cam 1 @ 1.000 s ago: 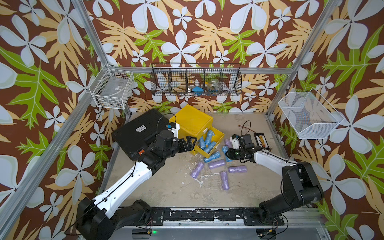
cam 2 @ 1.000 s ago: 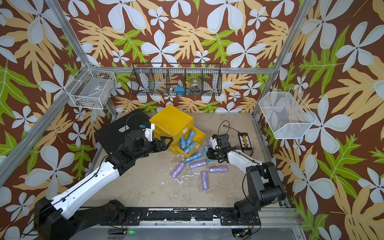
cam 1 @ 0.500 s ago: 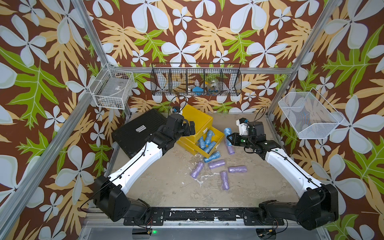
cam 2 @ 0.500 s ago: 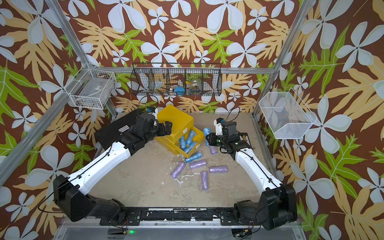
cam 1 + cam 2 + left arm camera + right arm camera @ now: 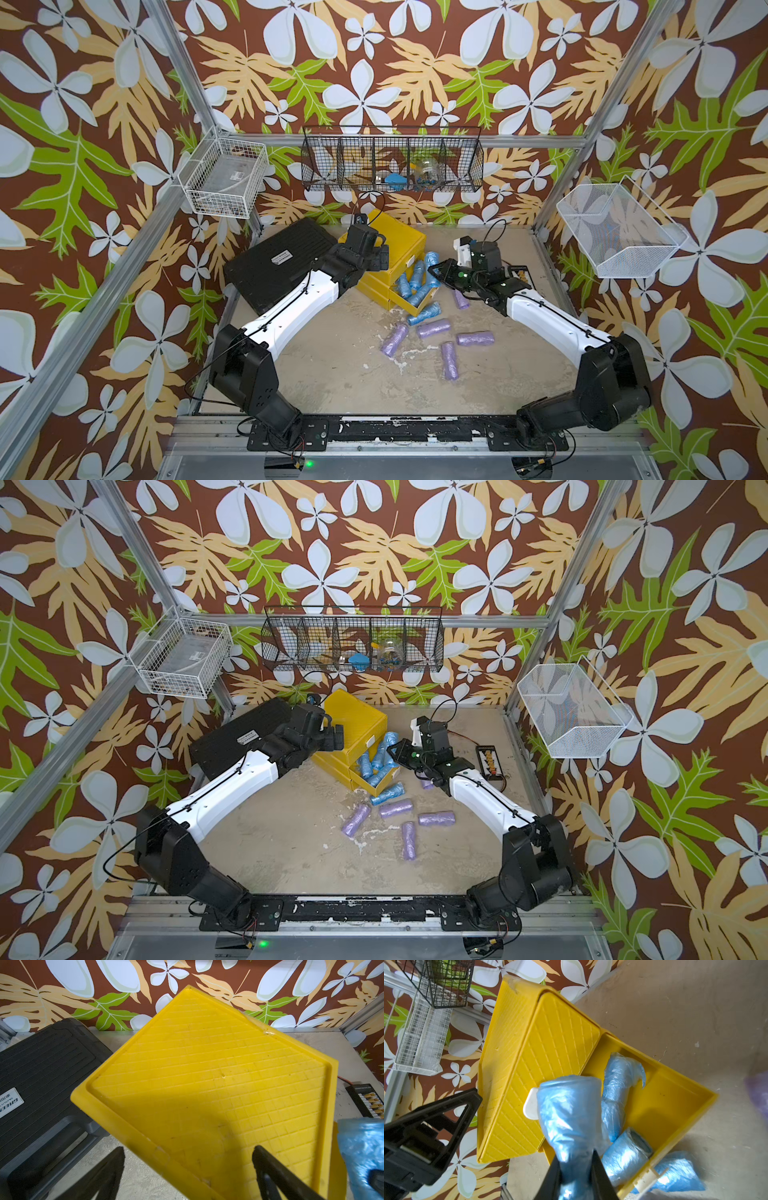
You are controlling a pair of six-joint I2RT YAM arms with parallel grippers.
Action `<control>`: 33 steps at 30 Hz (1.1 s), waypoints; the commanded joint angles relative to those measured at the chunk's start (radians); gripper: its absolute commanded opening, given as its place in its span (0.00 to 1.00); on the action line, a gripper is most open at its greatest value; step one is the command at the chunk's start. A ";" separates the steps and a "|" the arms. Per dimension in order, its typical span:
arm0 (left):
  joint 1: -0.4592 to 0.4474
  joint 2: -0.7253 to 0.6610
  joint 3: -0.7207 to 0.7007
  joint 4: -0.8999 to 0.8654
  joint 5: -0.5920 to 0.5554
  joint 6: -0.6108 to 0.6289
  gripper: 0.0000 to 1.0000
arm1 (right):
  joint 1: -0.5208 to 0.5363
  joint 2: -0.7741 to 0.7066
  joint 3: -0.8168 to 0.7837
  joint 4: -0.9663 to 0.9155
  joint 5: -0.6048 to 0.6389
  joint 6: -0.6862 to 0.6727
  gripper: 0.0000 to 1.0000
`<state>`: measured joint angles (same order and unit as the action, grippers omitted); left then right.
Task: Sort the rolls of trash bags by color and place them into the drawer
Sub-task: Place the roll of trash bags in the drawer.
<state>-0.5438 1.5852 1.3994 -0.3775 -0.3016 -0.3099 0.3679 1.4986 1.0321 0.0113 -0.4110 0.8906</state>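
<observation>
My right gripper [image 5: 575, 1157] is shut on a light blue roll [image 5: 569, 1109] and holds it over the open drawer [image 5: 675, 1105] of the yellow cabinet [image 5: 399, 245]. Several blue rolls [image 5: 411, 286] lie in that drawer, and one blue roll [image 5: 424, 313] lies on the table against its front. Several lilac rolls [image 5: 433, 328] are scattered on the table in front. In both top views the right gripper [image 5: 395, 748] hangs at the drawer's right side. My left gripper [image 5: 189, 1149] stands open and empty above the cabinet's front left edge [image 5: 380, 255].
A black case [image 5: 282, 266] lies left of the cabinet. A small black connector board [image 5: 521, 276] sits at the table's right edge. A black wire basket [image 5: 392, 160] and white wire baskets [image 5: 224, 183] hang on the walls.
My right gripper has lifted the blue roll off the table and carried it left over the drawer. The left gripper has swung level to the cabinet, still open.
</observation>
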 commanded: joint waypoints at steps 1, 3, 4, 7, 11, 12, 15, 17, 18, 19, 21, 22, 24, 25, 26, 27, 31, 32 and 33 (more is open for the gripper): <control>0.004 0.002 -0.003 0.006 0.028 0.006 0.97 | 0.003 0.016 -0.012 0.113 0.011 0.107 0.32; 0.004 0.002 -0.005 0.012 0.039 0.003 0.97 | 0.003 0.012 -0.016 0.110 0.033 0.110 0.40; 0.003 0.003 -0.007 0.013 0.042 0.002 0.97 | 0.003 0.006 -0.019 0.109 0.043 0.111 0.43; 0.005 0.004 -0.007 0.015 0.052 0.003 0.97 | 0.002 -0.009 -0.012 0.093 0.051 0.098 0.49; 0.011 0.006 -0.005 0.015 0.071 0.003 0.95 | 0.002 -0.058 -0.020 0.070 0.070 0.063 0.49; 0.013 0.005 -0.006 0.015 0.073 0.003 0.95 | 0.001 -0.075 -0.023 0.062 0.078 0.051 0.48; 0.019 0.001 -0.009 0.015 0.084 0.001 0.94 | -0.013 -0.132 -0.043 0.023 0.090 -0.006 0.46; 0.022 -0.001 -0.010 0.015 0.091 0.003 0.94 | -0.037 -0.170 -0.073 0.014 0.071 -0.050 0.44; 0.024 -0.002 -0.010 0.014 0.095 0.002 0.94 | -0.051 -0.184 -0.090 0.011 0.058 -0.070 0.43; 0.025 -0.002 -0.010 0.014 0.103 0.003 0.94 | -0.068 -0.197 -0.112 0.007 0.042 -0.093 0.42; 0.028 -0.002 -0.011 0.014 0.110 0.002 0.94 | -0.103 -0.215 -0.170 0.015 0.004 -0.125 0.40; 0.030 -0.003 -0.011 0.014 0.113 0.001 0.94 | -0.123 -0.224 -0.206 0.027 -0.020 -0.138 0.39; 0.031 -0.003 -0.014 0.013 0.116 0.000 0.94 | -0.152 -0.232 -0.274 0.061 -0.058 -0.156 0.38; 0.031 -0.004 -0.014 0.013 0.118 -0.003 0.94 | -0.157 -0.231 -0.307 0.081 -0.069 -0.167 0.37; 0.031 -0.004 -0.013 0.014 0.120 -0.002 0.94 | -0.159 -0.225 -0.329 0.091 -0.076 -0.179 0.37; 0.031 -0.002 -0.012 0.013 0.122 -0.004 0.94 | -0.159 -0.215 -0.343 0.096 -0.082 -0.190 0.38; 0.033 -0.001 -0.011 0.012 0.127 -0.007 0.93 | -0.159 -0.141 -0.386 0.155 -0.109 -0.214 0.40; 0.033 0.001 -0.011 0.012 0.127 -0.008 0.93 | -0.160 -0.121 -0.392 0.169 -0.112 -0.216 0.41; 0.034 0.001 -0.010 0.012 0.129 -0.009 0.93 | -0.159 -0.101 -0.394 0.184 -0.115 -0.216 0.41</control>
<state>-0.5114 1.5856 1.3869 -0.3832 -0.2073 -0.3187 0.2085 1.3647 0.6449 0.1127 -0.4946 0.7063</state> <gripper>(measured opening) 0.934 0.410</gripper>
